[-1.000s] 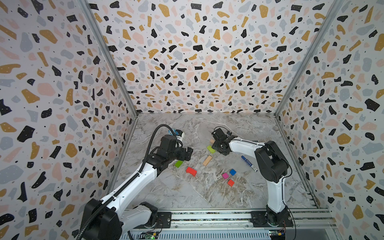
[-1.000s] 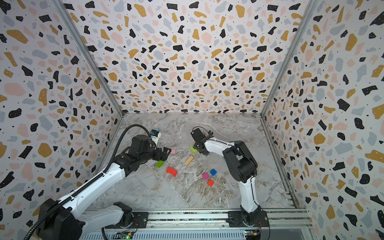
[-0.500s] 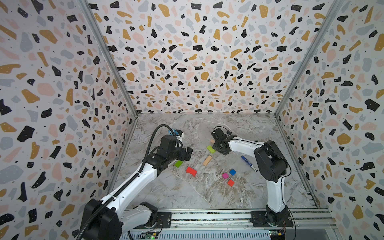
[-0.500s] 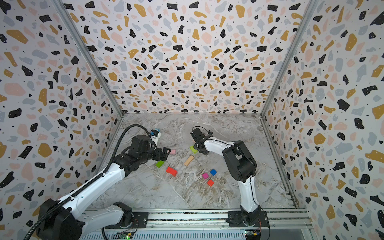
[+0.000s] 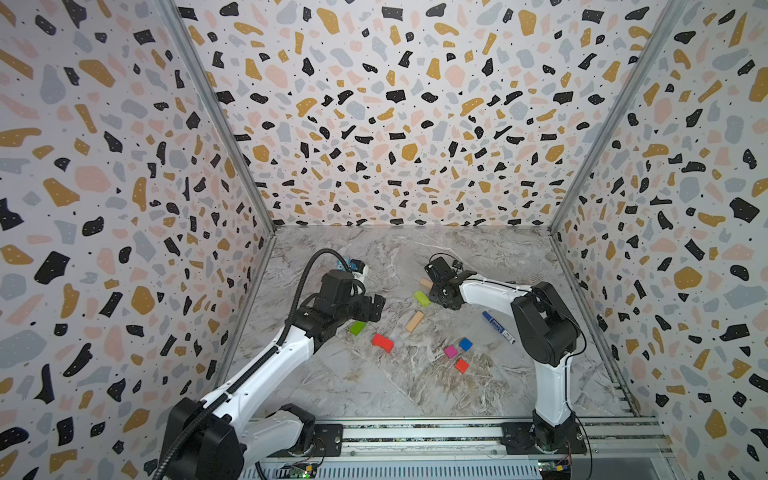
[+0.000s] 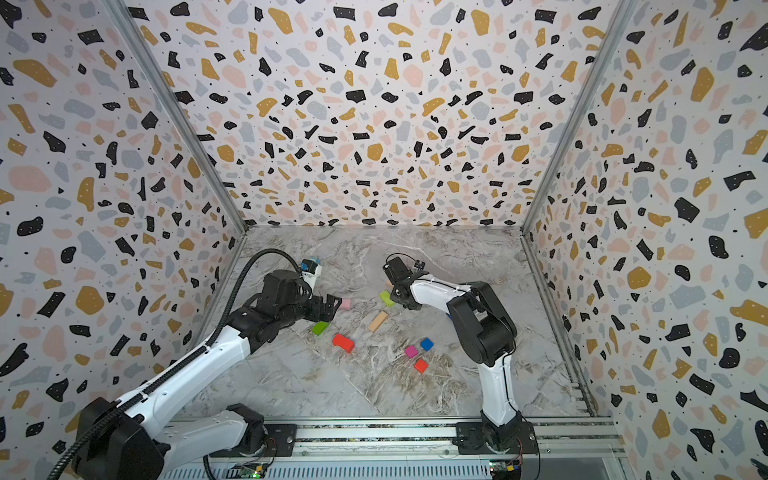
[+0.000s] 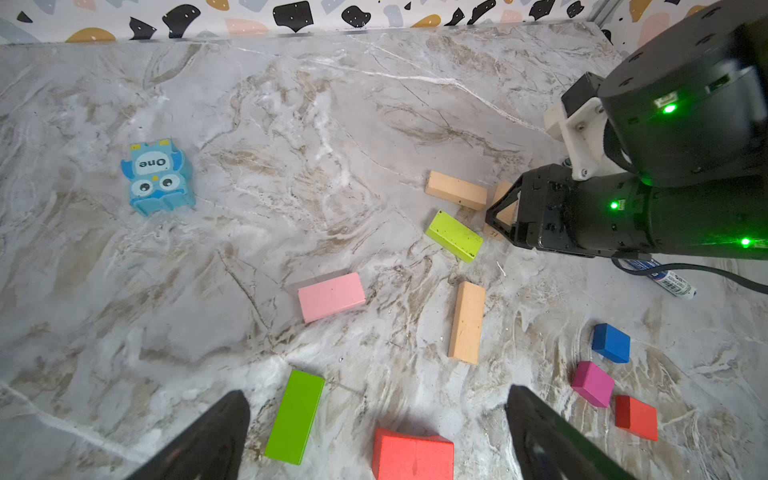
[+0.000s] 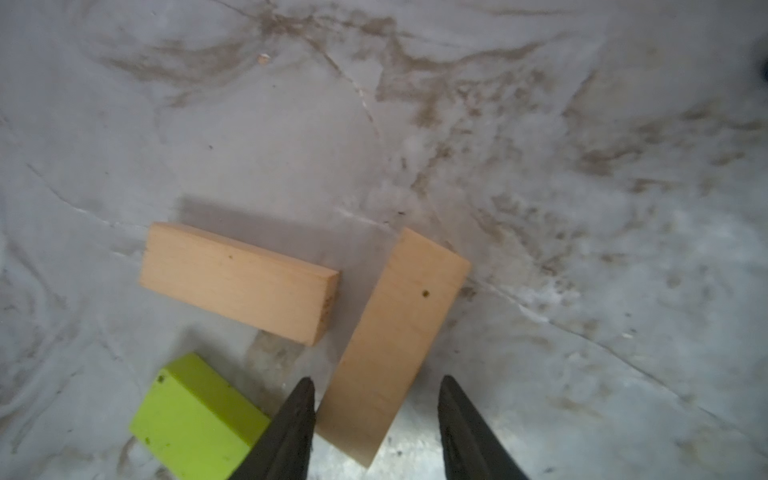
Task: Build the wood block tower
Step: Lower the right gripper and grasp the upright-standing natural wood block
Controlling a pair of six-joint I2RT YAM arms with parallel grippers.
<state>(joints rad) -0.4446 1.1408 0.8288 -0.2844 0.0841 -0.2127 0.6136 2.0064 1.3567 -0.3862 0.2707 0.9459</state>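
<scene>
Since the tan block (image 8: 395, 332) looks light, rigid and smooth, lying flat on the worktop (image 8: 582, 166), grip across its long sides near mid-length. Right tool (image 8: 376, 380) straddles it, jaws not yet pinching. In a top view, lime block (image 5: 422, 298) sits just beside at 8 o'clock. Left tool (image 7: 378, 395) spread wide, empty.

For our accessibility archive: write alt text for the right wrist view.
The right gripper straddles one end of a tan block lying flat on a grey marbled table, jaws not yet clamped. A second tan block lies apart beside it; a lime-green block sits by one fingertip.
</scene>
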